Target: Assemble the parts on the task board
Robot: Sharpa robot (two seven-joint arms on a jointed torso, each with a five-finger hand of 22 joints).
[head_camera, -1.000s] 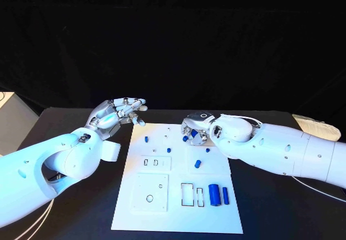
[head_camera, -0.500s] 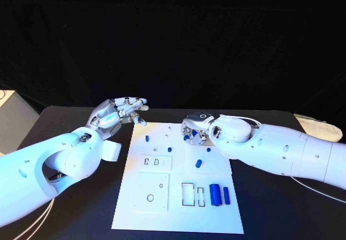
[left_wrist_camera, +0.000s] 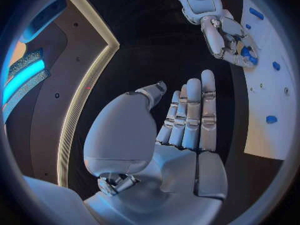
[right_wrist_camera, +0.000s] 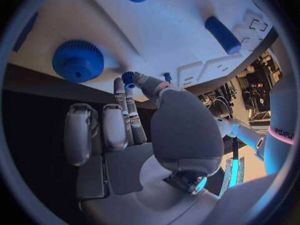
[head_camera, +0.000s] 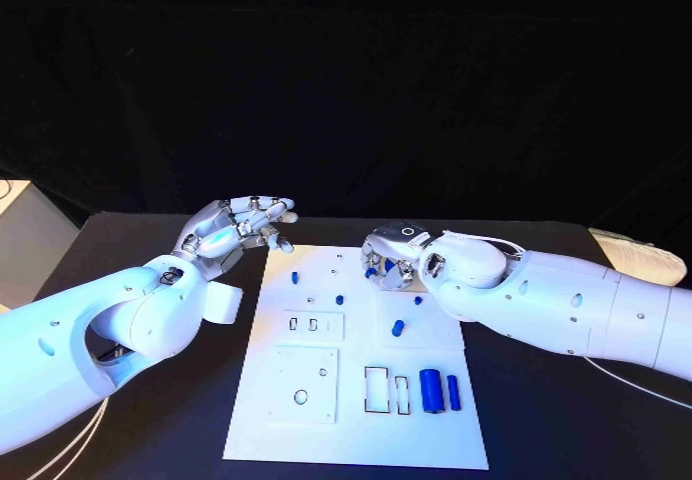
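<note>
The task board (head_camera: 358,400) is seen lying flat at the middle of the black table (head_camera: 130,420). The left hand (head_camera: 238,228) is held above the table just off the board's far left corner; its fingers are close together and nothing is held in it, as the left wrist view confirms (left_wrist_camera: 181,130). The right hand (head_camera: 392,262) is positioned over the board's far right area, and a small blue part (right_wrist_camera: 129,78) is pinched between its thumb and a fingertip. Beside that hand a blue gear (right_wrist_camera: 77,61) is seated on the board. A large blue cylinder (head_camera: 428,389) and a slimmer blue pin (head_camera: 451,392) are found lying at the near right of the board, next to two rectangular slots (head_camera: 375,389).
</note>
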